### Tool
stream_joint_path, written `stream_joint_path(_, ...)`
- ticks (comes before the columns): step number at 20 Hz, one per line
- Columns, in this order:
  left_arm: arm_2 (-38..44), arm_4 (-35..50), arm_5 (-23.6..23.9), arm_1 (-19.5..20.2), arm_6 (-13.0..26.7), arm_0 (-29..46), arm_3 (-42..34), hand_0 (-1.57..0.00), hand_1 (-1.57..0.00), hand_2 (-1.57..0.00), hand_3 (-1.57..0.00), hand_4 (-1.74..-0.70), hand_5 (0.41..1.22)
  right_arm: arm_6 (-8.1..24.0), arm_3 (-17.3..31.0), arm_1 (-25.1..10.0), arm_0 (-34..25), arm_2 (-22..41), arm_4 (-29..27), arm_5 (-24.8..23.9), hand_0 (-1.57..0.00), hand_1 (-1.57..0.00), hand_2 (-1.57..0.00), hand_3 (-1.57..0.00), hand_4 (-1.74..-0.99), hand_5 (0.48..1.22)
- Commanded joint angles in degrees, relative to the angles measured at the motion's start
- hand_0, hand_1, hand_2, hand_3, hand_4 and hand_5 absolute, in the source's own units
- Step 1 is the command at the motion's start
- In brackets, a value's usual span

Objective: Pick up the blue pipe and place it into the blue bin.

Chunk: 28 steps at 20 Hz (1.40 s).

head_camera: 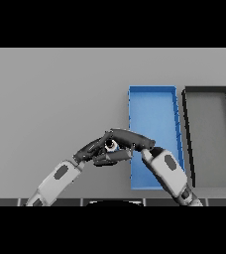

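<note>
both hands meet low over the grey table: the right hand has its fingers curled round the blue pipe, and the left hand, fingers bent, touches it, just left of the blue bin. beside that sits a black bin.

Grey table: blue bin beside black bin, right side.

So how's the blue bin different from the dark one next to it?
The blue bin is bright blue all over; the dark bin has black walls and a grey floor. The blue bin lies left of the dark bin, nearer the table's middle. The right hand and its arm reach across the blue bin, while nothing crosses the dark bin. Both are long, shallow, open rectangles lying side by side.
</note>
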Motion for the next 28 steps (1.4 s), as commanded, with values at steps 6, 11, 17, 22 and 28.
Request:
stream_joint_path(6,-0.58,-3.11,1.13,0.49,3.98,-0.22,1.45,-0.15,-0.14,-0.13,-0.14,-0.94,0.785,-2.35,-1.01,3.67,1.33,-0.03,2.44,1.32,-1.57,-1.57,-1.57,-1.57,-1.496,1.215)
stream_joint_path(11,-0.50,-2.29,1.36,0.33,5.41,0.28,0.99,-0.05,-0.05,-0.04,-0.05,-0.89,0.617,-1.77,-0.43,4.00,1.31,-1.18,3.01,2.24,-1.57,-1.57,-1.57,-1.57,-1.491,1.219)
stream_joint_path(17,-0.35,-1.30,1.91,-0.58,8.32,0.21,1.60,-0.01,-0.01,-0.01,-0.01,-0.90,0.555,1.74,-0.80,5.67,0.89,-3.80,-0.08,1.99,-1.57,-1.57,-1.57,-1.57,-1.490,1.221)
stream_joint_path(22,-0.58,-0.42,1.12,-0.08,9.68,1.05,1.24,0.00,0.00,0.00,0.00,-0.91,0.514,12.60,-3.96,4.90,-4.30,-8.22,-14.80,-3.89,-1.57,-1.57,-1.57,-1.57,-1.639,1.221)
stream_joint_path(28,-0.80,0.01,0.66,0.21,10.58,1.52,0.61,0.00,0.00,0.00,0.00,-0.92,0.503,11.11,-1.66,-5.83,-22.35,-15.93,-30.83,-18.92,-1.57,-1.57,-1.57,-1.57,-1.714,1.134)
